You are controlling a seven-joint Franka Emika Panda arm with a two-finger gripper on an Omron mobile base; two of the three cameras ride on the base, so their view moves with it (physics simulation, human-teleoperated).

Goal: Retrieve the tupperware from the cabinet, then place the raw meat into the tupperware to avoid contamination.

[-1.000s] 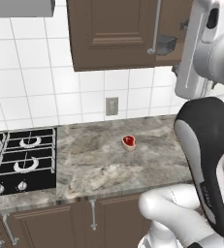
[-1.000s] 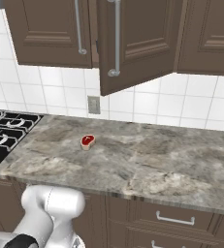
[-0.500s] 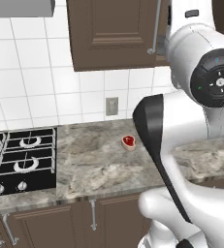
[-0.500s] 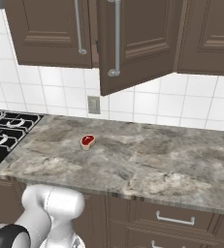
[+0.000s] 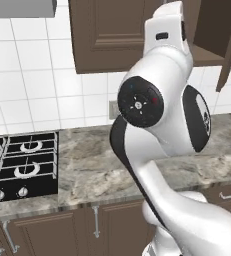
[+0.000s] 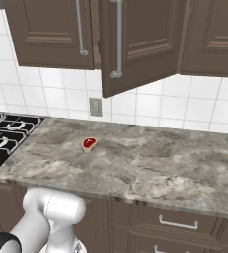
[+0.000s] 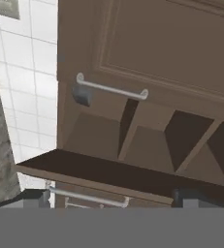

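Cabinet open, tupperware not yet retrieved.
On the left, the meat (image 6: 89,144) lies alone on the surface (image 6: 150,168), awaiting its container. The cabinet (image 6: 140,44) door hangs ajar for access. In the hand view the tupperware (image 7: 82,95) is not in sight; the pincer (image 7: 114,198), jaws spread wide and empty, faces the cabinet for the reach.

No readable text, label, brand, number or sign appears anywhere in these views, not on the cabinet (image 6: 135,39), the bench (image 6: 135,168), the stove (image 5: 19,165) or the wall outlet (image 6: 95,106).
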